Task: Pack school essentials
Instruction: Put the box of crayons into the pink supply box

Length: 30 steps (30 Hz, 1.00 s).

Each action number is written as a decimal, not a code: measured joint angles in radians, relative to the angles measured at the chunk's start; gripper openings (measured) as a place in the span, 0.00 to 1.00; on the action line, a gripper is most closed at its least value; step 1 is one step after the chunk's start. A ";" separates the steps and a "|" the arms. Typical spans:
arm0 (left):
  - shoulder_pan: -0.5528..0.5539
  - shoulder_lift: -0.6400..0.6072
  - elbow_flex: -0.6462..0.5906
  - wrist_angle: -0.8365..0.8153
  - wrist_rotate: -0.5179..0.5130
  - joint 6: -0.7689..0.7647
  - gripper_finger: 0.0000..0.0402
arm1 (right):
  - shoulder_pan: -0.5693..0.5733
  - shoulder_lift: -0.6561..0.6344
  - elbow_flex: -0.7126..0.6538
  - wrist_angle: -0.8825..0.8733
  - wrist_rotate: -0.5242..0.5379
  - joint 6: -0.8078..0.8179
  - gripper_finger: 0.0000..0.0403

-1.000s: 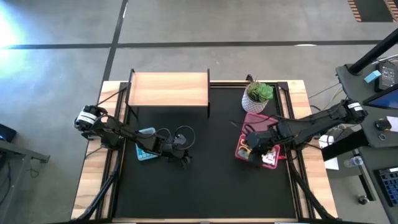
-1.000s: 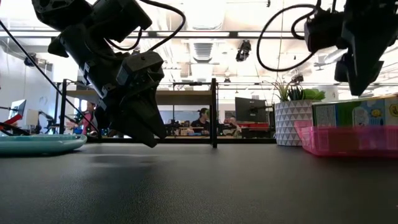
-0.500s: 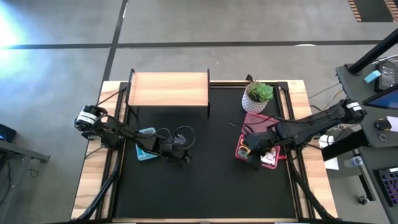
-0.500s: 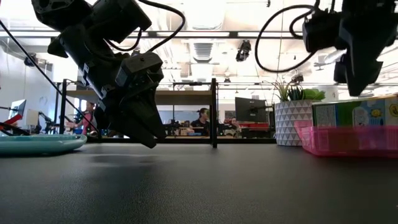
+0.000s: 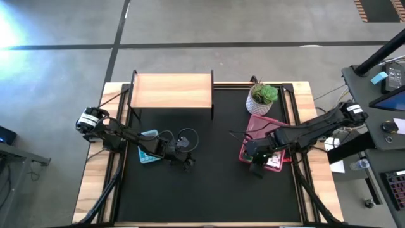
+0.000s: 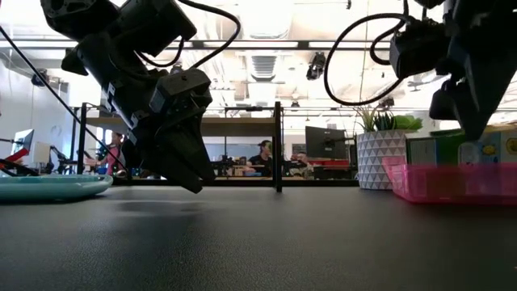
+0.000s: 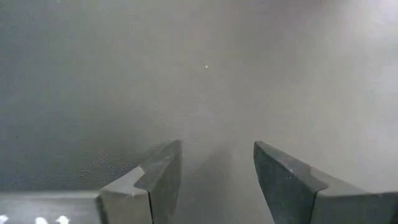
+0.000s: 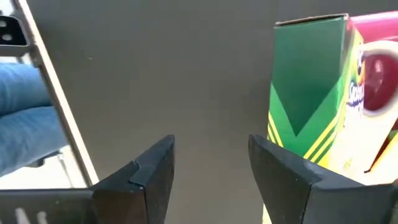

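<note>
While your right gripper [image 5: 257, 166] hangs over the near left corner of the pink basket [image 5: 255, 122], its fingers [image 8: 283, 171] are spread and hold nothing. Just beside them the green-and-yellow box [image 8: 311, 93] stands upright in that basket, long axis vertical, top flap up. Your left gripper [image 5: 187, 163] sits low over the bare black tabletop [image 5: 209, 190], left of centre, fingers [image 7: 165, 171] parted and empty, just right of the teal plate [image 5: 149, 155]. The potted plant [image 5: 262, 97] stands behind the basket.

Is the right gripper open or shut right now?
Open: the right gripper shows a clear gap between its fingers, nothing held, beside the green box.
</note>
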 joint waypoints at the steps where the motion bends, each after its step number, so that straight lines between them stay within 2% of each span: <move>1: 0.000 0.000 -0.001 0.000 0.000 0.000 0.45 | 0.000 0.004 0.000 0.000 0.010 -0.008 0.48; 6: 0.000 0.000 -0.002 0.000 0.000 0.000 0.45 | 0.000 -0.002 0.000 -0.024 0.052 -0.034 0.48; 14: 0.000 0.000 -0.002 0.000 0.000 -0.001 0.45 | 0.000 -0.042 0.000 -0.118 0.186 -0.037 0.48; 19: 0.000 0.000 -0.002 0.001 0.000 -0.001 0.45 | -0.001 -0.053 0.000 -0.166 0.281 -0.037 0.48; 25: 0.000 0.000 -0.002 0.000 0.000 -0.001 0.45 | -0.001 -0.049 0.000 -0.263 0.463 -0.038 0.48; 30: 0.000 0.000 -0.002 0.000 0.000 -0.001 0.45 | -0.001 -0.049 -0.001 -0.289 0.510 -0.037 0.48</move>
